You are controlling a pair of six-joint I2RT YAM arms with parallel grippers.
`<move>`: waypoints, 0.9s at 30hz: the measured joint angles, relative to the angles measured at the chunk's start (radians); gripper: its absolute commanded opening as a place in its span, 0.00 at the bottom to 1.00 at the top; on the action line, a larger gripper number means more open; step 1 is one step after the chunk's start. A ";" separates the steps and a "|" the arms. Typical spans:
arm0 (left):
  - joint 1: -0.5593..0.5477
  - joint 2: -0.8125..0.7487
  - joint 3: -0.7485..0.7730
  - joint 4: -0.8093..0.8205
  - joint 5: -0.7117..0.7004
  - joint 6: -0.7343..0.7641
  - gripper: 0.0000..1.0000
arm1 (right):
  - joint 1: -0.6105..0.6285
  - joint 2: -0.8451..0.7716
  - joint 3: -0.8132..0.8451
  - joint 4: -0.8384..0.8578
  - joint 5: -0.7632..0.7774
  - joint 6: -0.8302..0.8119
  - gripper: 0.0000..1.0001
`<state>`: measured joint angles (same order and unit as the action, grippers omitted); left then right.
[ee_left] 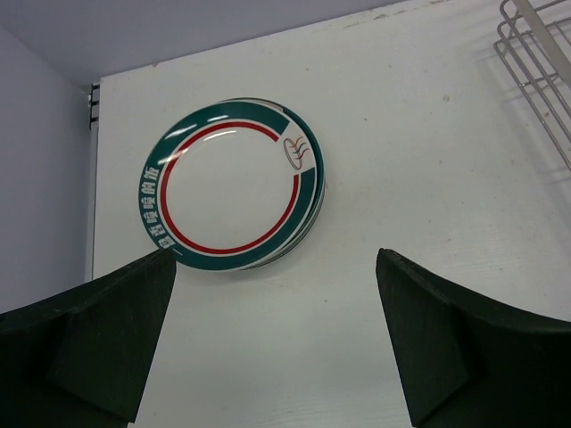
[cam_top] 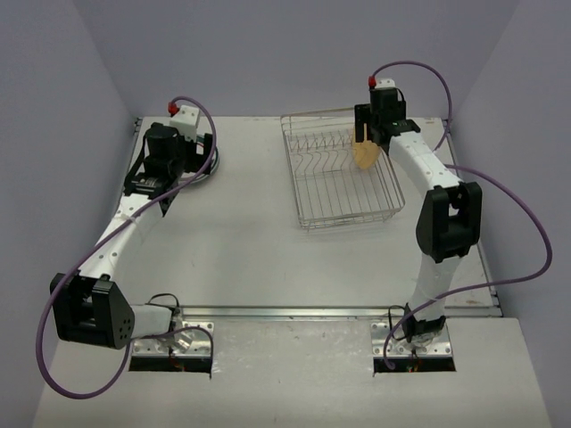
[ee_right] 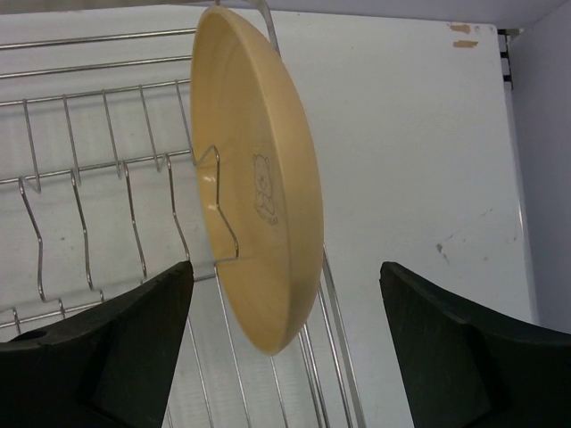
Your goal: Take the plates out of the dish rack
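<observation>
A tan-yellow plate (ee_right: pixel 259 178) stands on edge between the prongs at the right end of the silver wire dish rack (ee_right: pixel 343 357). It also shows in the top view (cam_top: pixel 364 156), in the rack (cam_top: pixel 308 192). My right gripper (ee_right: pixel 285 267) is open, with a finger on each side of the plate's lower edge and not touching it; in the top view it (cam_top: pixel 368 135) hovers over the rack's far right. A stack of white plates with teal rims (ee_left: pixel 232 183) lies flat on the table at far left, partly hidden in the top view (cam_top: pixel 214 168). My left gripper (ee_left: pixel 277 259) is open and empty just in front of the stack.
The rack's other slots look empty. A corner of the rack (ee_left: pixel 540 62) shows at the upper right of the left wrist view. Grey walls close in the table on the left, far side and right.
</observation>
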<state>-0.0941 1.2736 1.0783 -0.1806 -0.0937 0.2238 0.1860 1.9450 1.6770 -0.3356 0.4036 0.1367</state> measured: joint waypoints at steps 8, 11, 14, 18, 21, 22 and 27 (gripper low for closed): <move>-0.016 0.000 0.000 0.000 0.007 0.004 0.93 | -0.040 0.080 0.013 -0.014 -0.141 0.017 0.72; -0.016 0.000 0.000 0.001 0.008 0.004 0.93 | -0.040 0.081 0.013 -0.016 -0.193 0.031 0.66; -0.016 0.000 0.000 0.001 0.008 0.003 0.93 | -0.040 0.079 0.013 -0.012 -0.243 0.050 0.54; -0.016 0.000 0.000 0.001 0.012 -0.001 0.93 | -0.039 0.079 0.014 -0.015 -0.264 0.065 0.37; -0.016 0.000 0.000 0.001 0.012 -0.004 0.93 | -0.040 0.080 0.018 -0.028 -0.245 0.064 0.29; -0.016 0.000 0.000 0.001 0.012 -0.005 0.93 | -0.040 0.080 0.018 -0.032 -0.232 0.061 0.28; -0.016 0.000 0.000 0.001 0.012 -0.006 0.93 | -0.051 0.079 0.022 -0.043 -0.196 0.062 0.09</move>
<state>-0.1101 1.2736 1.0779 -0.1795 -0.0814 0.2181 0.1352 2.0243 1.6989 -0.3781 0.2079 0.1982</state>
